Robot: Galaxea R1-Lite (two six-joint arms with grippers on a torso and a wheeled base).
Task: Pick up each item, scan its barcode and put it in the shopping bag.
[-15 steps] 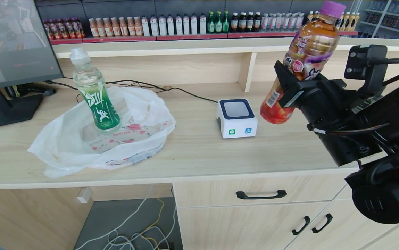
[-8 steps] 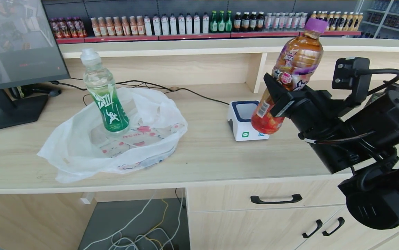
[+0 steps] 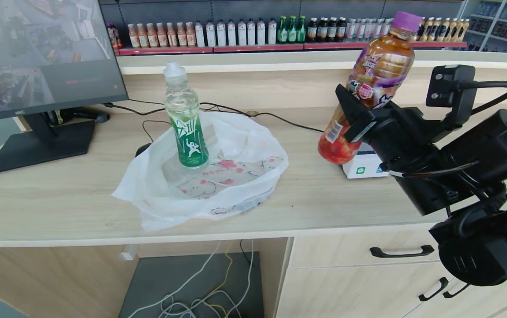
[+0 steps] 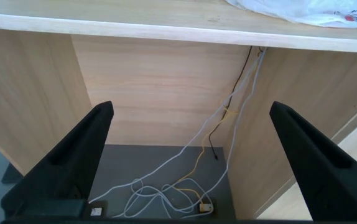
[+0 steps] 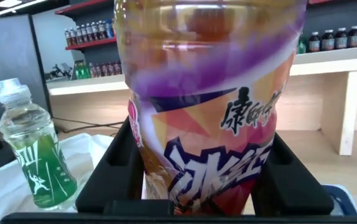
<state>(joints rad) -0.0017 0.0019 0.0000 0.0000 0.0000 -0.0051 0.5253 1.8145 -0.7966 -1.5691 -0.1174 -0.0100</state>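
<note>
**First onlooker:** At the checkout counter (image 3: 59, 203), the robot's right arm comes in from the right side, raised over the worktop and angled up and inward; its wrist is level with the counter's back ledge.

**Second onlooker:** And the left arm?

**First onlooker:** It is low, below the counter's front edge; the left gripper (image 4: 191, 109) faces the open bay where cables (image 4: 185, 186) trail over the floor, its fingers spread wide with nothing between them.

**Second onlooker:** What is the right one carrying?

**First onlooker:** A tea bottle (image 3: 377, 75) of amber drink with a purple cap (image 3: 405, 20) and a purple, orange and white label; it tilts, cap leaning up and away, red base lowest, and a white barcode patch (image 3: 333, 131) sits low on its side.

**Second onlooker:** Is the grip firm?

**First onlooker:** The right gripper (image 3: 363, 104) is clamped round the bottle's lower half, one black finger on each side; the bottle hangs in the air, its base in front of the white scanner (image 3: 363, 165) from the head camera.

**Second onlooker:** And the bag?

**First onlooker:** The white shopping bag (image 3: 235, 194) lies spread open in the middle of the counter; a green-labelled bottle (image 3: 185, 128) stands upright in it; a monitor (image 3: 37, 53) stands at the far left.
</note>
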